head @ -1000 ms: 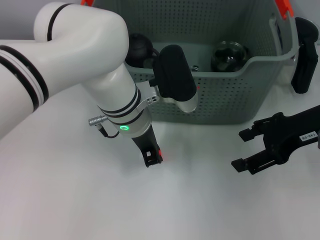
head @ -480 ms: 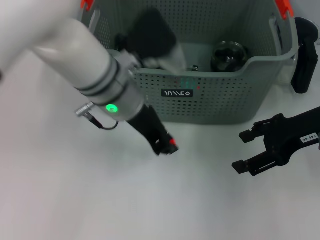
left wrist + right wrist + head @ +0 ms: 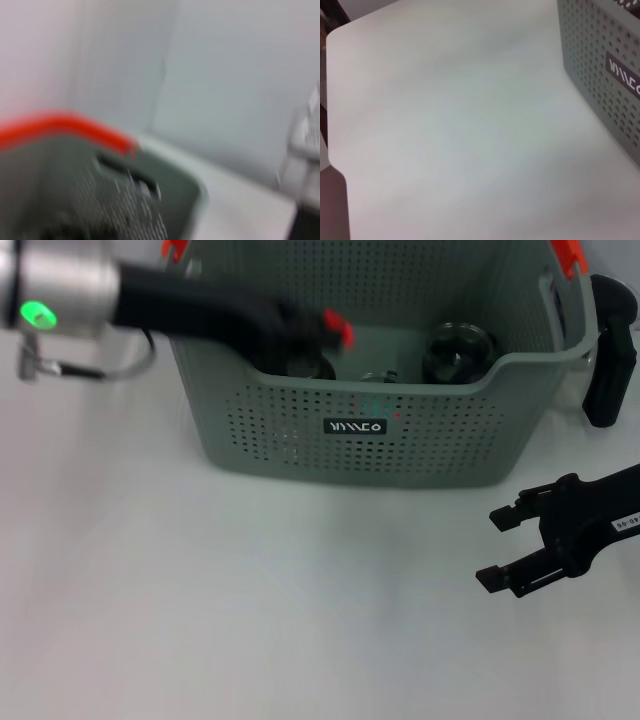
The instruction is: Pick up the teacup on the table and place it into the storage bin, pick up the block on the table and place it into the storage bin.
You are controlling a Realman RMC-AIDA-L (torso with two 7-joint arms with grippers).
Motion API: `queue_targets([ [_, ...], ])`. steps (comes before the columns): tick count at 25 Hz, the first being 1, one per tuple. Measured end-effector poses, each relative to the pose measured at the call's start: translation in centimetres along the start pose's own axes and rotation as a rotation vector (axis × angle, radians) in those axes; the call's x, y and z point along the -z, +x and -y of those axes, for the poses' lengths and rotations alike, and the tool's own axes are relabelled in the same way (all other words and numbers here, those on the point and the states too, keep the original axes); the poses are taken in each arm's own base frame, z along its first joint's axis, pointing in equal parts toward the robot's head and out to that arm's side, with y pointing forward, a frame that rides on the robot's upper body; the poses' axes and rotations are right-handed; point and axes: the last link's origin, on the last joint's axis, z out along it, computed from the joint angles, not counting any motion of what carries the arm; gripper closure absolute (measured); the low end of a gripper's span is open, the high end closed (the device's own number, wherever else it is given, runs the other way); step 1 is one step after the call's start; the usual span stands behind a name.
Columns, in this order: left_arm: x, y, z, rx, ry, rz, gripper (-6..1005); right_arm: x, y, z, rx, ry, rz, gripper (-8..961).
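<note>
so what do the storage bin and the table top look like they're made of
The storage bin looks like moulded plastic, matt grey-green: its walls are punched with even rows of small holes, its rim is rounded, and orange clips sit at the handles. The table shows a smooth, plain white surface with a soft sheen, possibly laminate or painted board; the views leave that open.

one storage bin (image 3: 400,430), two pincers, left pincer (image 3: 325,330), right pincer (image 3: 505,550)
</note>
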Motion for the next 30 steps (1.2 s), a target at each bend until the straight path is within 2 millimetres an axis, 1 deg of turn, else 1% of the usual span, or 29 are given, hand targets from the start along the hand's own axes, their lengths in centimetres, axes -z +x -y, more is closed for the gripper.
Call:
queue_targets([
  [2, 1.0, 0.7, 0.9, -0.001, 0.019, -0.090, 716, 0.0, 0.0, 0.0, 0.005, 0.001, 0.000, 22],
  [4, 1.2, 1.3, 2.0, 0.002, 0.045, -0.156, 708, 0.0, 0.0, 0.0, 0.014, 0.001, -0.001, 22],
  [6, 0.9, 1.5, 2.9, 0.013, 0.072, -0.186, 700, 0.0, -0.1, 0.1, 0.021, 0.000, -0.001, 22],
  [9, -0.6, 1.5, 4.2, 0.040, 0.099, -0.190, 688, -0.1, -0.2, 0.1, 0.026, 0.000, 0.000, 22],
  [15, -2.6, 1.7, 5.1, 0.046, 0.113, -0.186, 664, -0.3, -0.3, 0.1, 0.027, 0.000, 0.004, 22],
  [20, -2.9, 1.8, 5.2, 0.054, 0.123, -0.188, 492, -0.3, -0.3, 0.1, 0.031, -0.001, 0.005, 22],
  [23, -2.6, 1.6, 4.9, 0.059, 0.103, -0.197, 411, -0.3, -0.2, 0.1, 0.031, 0.000, 0.009, 22],
  [24, -2.4, 1.3, 4.4, 0.060, 0.074, -0.201, 387, -0.2, -0.2, 0.1, 0.030, 0.002, 0.015, 22],
  [26, -2.0, 0.7, 3.2, 0.056, -0.001, -0.206, 340, 0.1, 0.0, 0.3, 0.028, 0.013, 0.037, 22],
  [30, -1.6, -1.9, -0.4, 0.013, -0.205, -0.208, 246, 1.0, 0.8, 0.4, 0.039, 0.028, 0.114, 22],
])
